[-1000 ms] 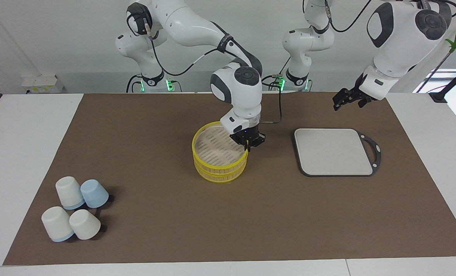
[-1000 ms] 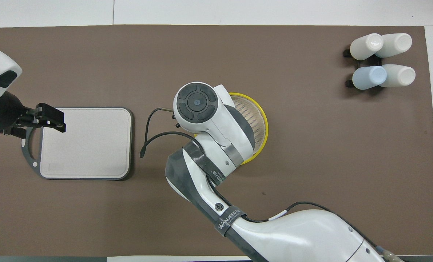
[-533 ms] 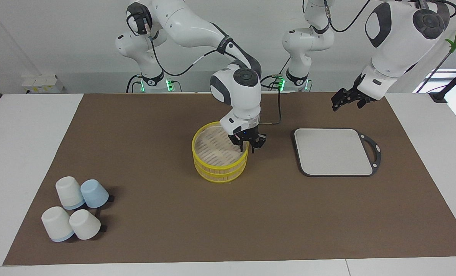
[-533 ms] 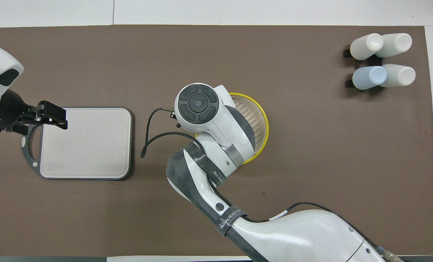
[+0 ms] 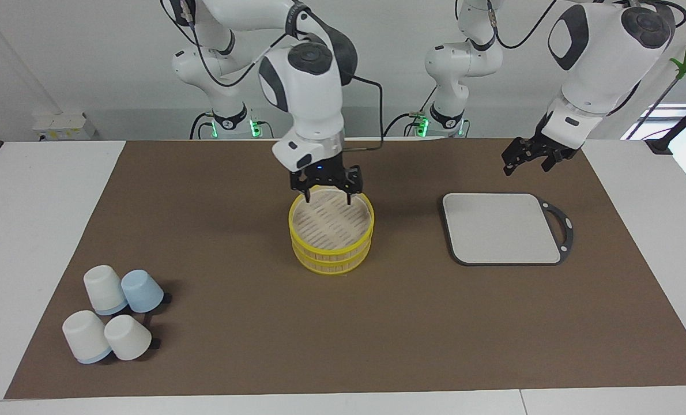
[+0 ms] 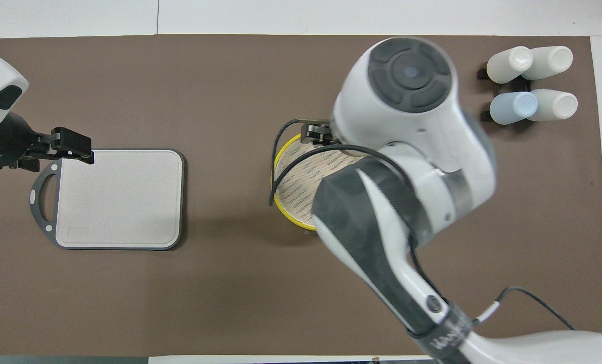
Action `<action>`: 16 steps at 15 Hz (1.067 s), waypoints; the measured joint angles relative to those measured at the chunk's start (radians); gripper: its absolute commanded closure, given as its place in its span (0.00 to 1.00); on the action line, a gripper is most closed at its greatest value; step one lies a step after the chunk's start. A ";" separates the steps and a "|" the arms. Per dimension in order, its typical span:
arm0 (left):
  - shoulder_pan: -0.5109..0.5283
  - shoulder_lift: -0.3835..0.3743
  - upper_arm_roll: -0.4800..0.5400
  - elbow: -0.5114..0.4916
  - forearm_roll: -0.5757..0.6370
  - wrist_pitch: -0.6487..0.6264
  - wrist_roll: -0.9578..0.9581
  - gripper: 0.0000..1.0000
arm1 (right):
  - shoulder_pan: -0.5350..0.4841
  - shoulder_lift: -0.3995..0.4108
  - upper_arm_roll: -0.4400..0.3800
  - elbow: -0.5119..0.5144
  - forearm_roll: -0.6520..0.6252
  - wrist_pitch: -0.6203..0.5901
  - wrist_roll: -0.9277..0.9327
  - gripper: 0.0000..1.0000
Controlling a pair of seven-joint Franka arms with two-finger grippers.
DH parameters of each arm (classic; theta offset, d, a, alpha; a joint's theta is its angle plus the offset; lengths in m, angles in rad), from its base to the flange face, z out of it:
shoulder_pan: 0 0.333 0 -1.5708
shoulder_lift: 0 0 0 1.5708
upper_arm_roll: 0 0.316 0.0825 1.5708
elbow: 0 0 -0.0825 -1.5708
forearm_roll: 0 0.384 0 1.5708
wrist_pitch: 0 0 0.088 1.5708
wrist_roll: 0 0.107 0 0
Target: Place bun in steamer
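Observation:
The yellow-rimmed steamer (image 5: 331, 252) stands mid-mat as two stacked tiers, and its woven lid covers it. The bun shows in neither view. My right gripper (image 5: 327, 197) hangs open just over the part of the steamer's rim that is farthest from the robots, with nothing between its fingers. In the overhead view the right arm covers much of the basket. My left gripper (image 5: 519, 158) waits in the air, open and empty, over the mat by the grey board's corner (image 6: 73, 149).
A grey square board (image 5: 501, 227) with a dark handle ring lies toward the left arm's end. Several upturned cups (image 5: 115, 314), white and pale blue, cluster at the right arm's end, farther from the robots. A brown mat (image 5: 233, 276) covers the table.
My right gripper went from shut to open. It rose from the steamer's rim toward the left arm's end and swung to the rim farthest from the robots. The left gripper barely shifted.

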 measured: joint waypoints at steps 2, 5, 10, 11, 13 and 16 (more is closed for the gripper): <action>0.000 0.000 0.000 -0.001 0.000 0.001 0.000 0.00 | -0.105 -0.047 -0.001 -0.001 0.000 -0.082 -0.216 0.00; 0.000 0.000 0.000 -0.001 0.000 0.005 0.001 0.00 | -0.268 -0.086 -0.002 -0.003 0.001 -0.183 -0.461 0.00; 0.000 0.000 0.000 -0.001 0.000 0.005 0.001 0.00 | -0.427 -0.141 -0.001 -0.040 0.001 -0.295 -0.568 0.00; 0.000 0.000 0.000 -0.001 0.000 0.005 0.001 0.00 | -0.447 -0.159 -0.001 -0.074 0.001 -0.284 -0.578 0.00; 0.000 0.000 0.000 -0.001 0.000 0.005 0.001 0.00 | -0.477 -0.212 -0.001 -0.182 0.001 -0.189 -0.583 0.00; 0.002 0.000 0.003 -0.001 0.000 0.005 0.001 0.00 | -0.497 -0.280 -0.001 -0.318 0.001 -0.062 -0.585 0.00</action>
